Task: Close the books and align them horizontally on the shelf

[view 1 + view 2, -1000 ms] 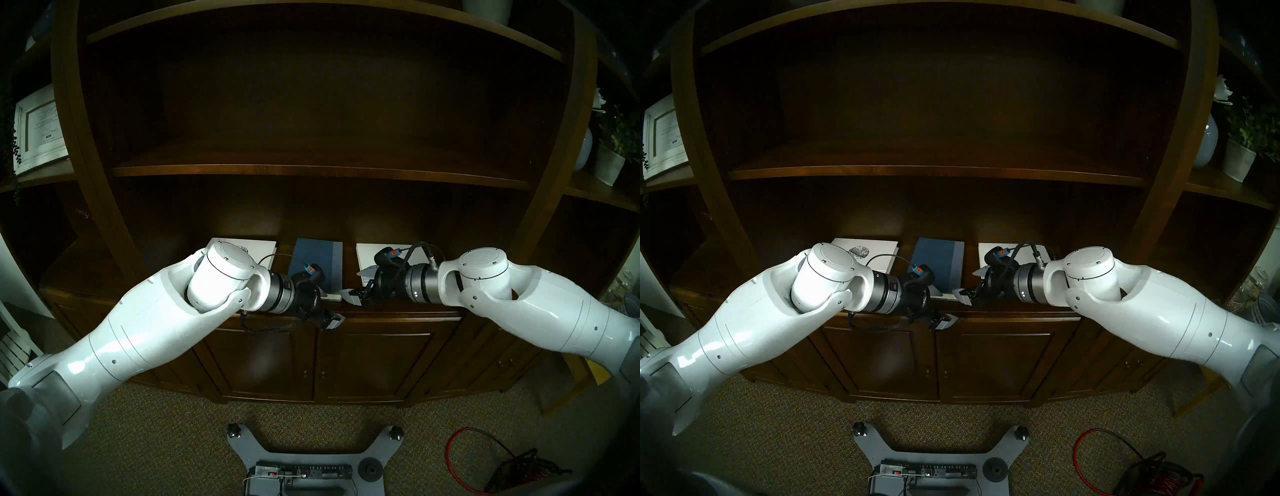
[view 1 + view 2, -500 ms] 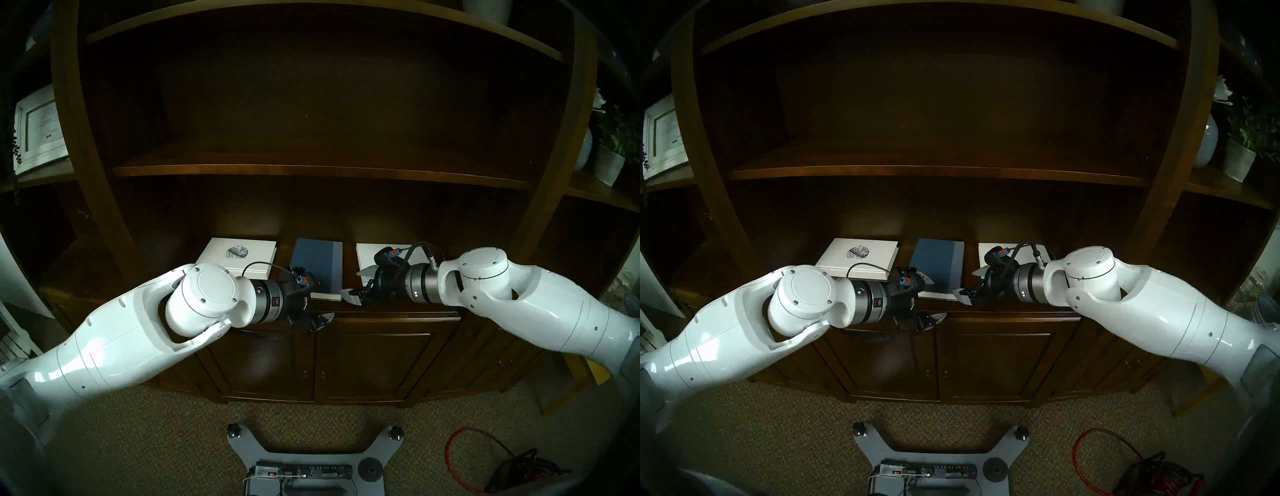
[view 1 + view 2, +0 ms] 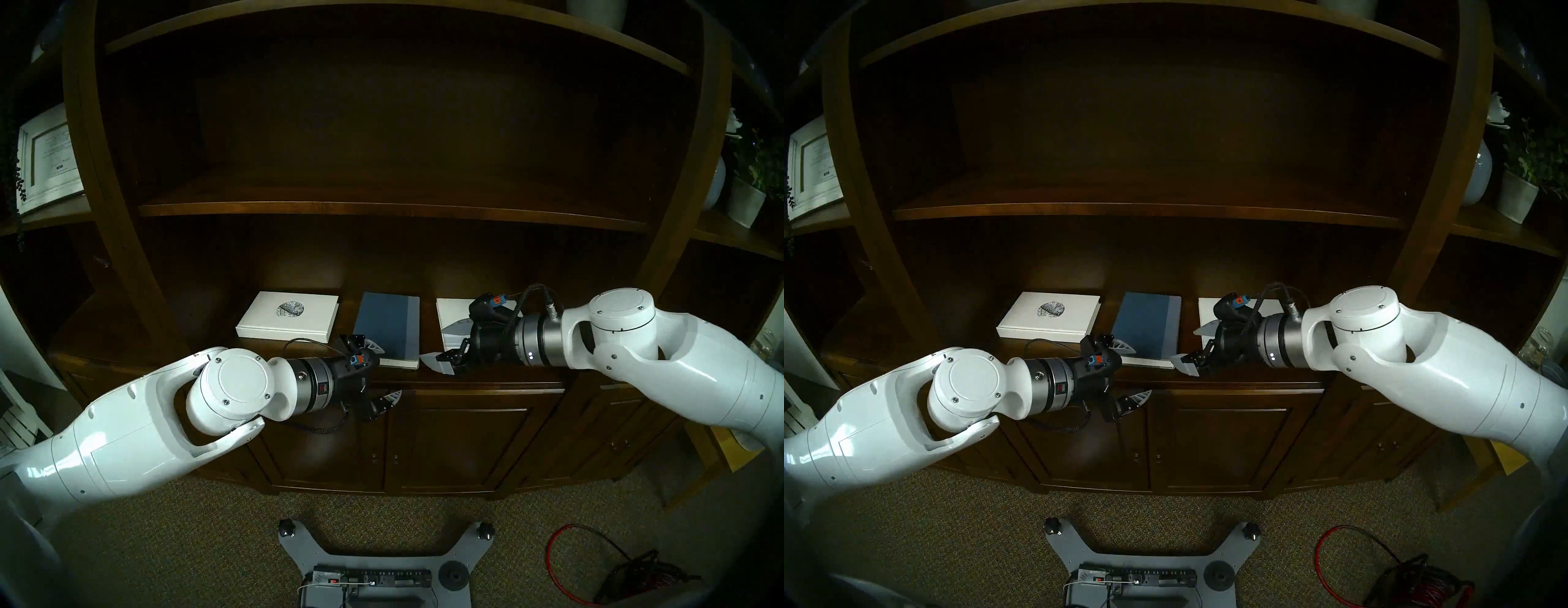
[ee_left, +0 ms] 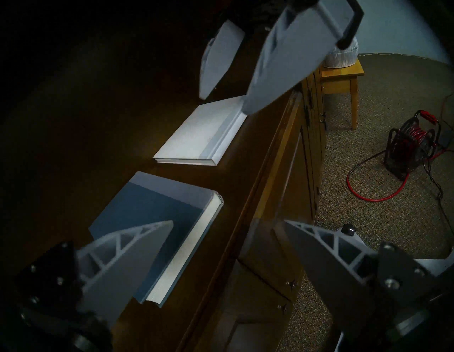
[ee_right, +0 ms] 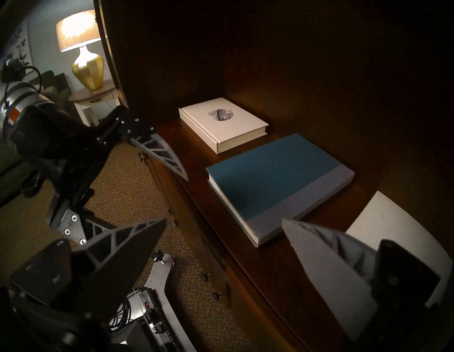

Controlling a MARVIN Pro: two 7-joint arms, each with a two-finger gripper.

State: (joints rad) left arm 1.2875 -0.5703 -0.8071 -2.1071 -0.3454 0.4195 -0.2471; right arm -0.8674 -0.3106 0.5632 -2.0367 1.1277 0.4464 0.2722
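On the shelf: three books lie flat, all shut, in a left-to-right row, with small gaps between them.
Speckled white book: leftmost, sits further back than the others, long side across the shelf.
Blue book: middle, turned the other way, long side running front to back, slightly skewed, its page edge near the shelf lip.
Plain white book: rightmost, partly hidden by the right arm in the head views.
Left gripper: jaws spread wide, empty, hanging at the shelf's front edge just left of the blue book's near corner, one finger over the shelf, one out in front of the lip, above shelf height.
Right gripper: jaws spread wide, empty, above the gap between blue and plain white books, touching neither.
Progress (judgement): closing looks done; alignment not, since the blue book's orientation and depth differ from the speckled one's.
Risk 1: pushing the blue book sideways near the lip could tip it off the front.
Risk 2: left gripper's outer finger could catch the shelf edge on the way down.
Risk 3: grippers are close; simultaneous moves toward the blue book could collide.
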